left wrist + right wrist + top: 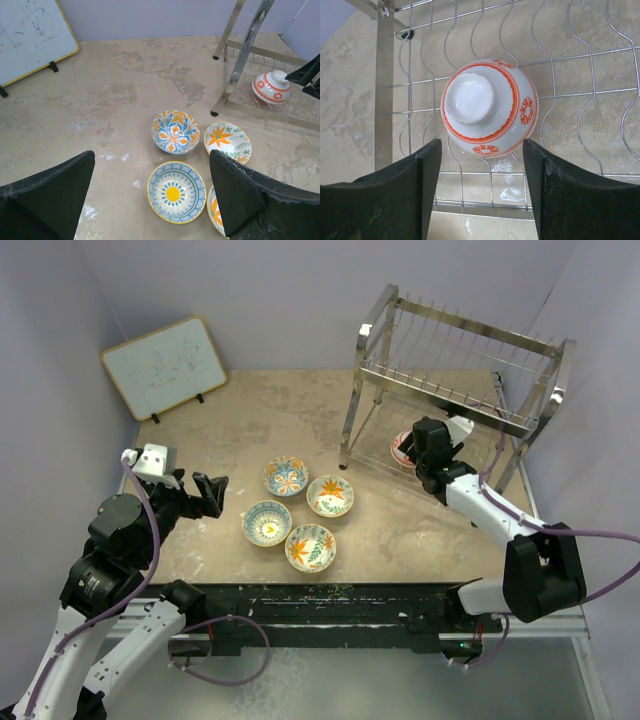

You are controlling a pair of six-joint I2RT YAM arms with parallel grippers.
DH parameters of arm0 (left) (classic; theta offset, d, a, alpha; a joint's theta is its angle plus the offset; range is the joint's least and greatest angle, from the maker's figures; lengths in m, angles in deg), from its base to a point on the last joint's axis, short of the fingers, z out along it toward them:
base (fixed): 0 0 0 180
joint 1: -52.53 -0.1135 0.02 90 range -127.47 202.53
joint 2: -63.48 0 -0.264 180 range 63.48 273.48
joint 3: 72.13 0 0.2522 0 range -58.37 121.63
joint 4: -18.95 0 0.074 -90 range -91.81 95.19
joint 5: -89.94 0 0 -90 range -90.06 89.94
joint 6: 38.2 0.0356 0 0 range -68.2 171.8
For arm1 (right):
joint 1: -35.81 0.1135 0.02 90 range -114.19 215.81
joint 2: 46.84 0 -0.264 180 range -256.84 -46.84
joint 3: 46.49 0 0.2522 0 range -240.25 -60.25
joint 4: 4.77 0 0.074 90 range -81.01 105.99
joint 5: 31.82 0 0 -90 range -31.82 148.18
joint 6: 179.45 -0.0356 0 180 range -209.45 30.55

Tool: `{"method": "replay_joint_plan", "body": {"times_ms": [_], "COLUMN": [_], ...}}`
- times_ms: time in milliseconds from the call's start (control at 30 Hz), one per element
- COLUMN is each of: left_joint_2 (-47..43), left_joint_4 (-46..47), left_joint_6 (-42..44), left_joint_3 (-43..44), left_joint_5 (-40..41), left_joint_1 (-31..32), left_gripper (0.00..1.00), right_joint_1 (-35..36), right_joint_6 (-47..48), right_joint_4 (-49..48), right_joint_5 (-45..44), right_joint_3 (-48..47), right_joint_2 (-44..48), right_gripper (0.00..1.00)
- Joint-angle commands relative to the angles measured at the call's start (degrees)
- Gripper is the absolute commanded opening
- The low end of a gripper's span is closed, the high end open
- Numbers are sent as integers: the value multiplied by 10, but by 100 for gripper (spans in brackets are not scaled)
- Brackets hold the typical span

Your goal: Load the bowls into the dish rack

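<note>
Right jaws stand apart in the wrist view, their black fingers [395,195] just short of a red-orange banded bowl [487,107] and clear of it. That bowl lies upside down on the wires of the dish rack [385,85], on its lower tier. Left jaws are apart too, holding nothing, above the surface [400,530] beside four bowls [310,547] clustered upright, well apart from the rack. A whiteboard [165,365] leans at the far left

White bowl [487,107], orange-red bands, rosettes
</note>
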Motion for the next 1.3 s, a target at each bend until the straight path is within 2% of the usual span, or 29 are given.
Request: {"method": "replay_joint_plan", "body": {"times_ms": [0, 333, 467, 633, 1033, 1267], "left_joint_2": [4, 1, 0, 3, -3, -3], "left_joint_4": [28, 24, 24, 25, 21, 21], "left_joint_6": [-1, -2, -1, 0, 1, 0], "left_joint_3": [-5, -5, -6, -5, -5, -4], "left_joint_5": [4, 7, 9, 10, 13, 12], "left_joint_1": [-3, -3, -3, -3, -3, -4], "left_gripper": [99, 99, 99, 99, 99, 99], "right_joint_1": [-1, -1, -1, -1, -2, -23], "right_joint_6": [55, 95, 94, 96, 83, 27], "right_joint_4": [-64, -72, -89, -108, -85, -33], "right_joint_5": [-9, 19, 16, 4, -31, -77], "right_joint_3": [-6, -52, -48, -48, -52, -50], "right_joint_2": [16, -48, -62, -70, -97, -96], "right_gripper": [68, 66, 61, 50, 50, 50]}}
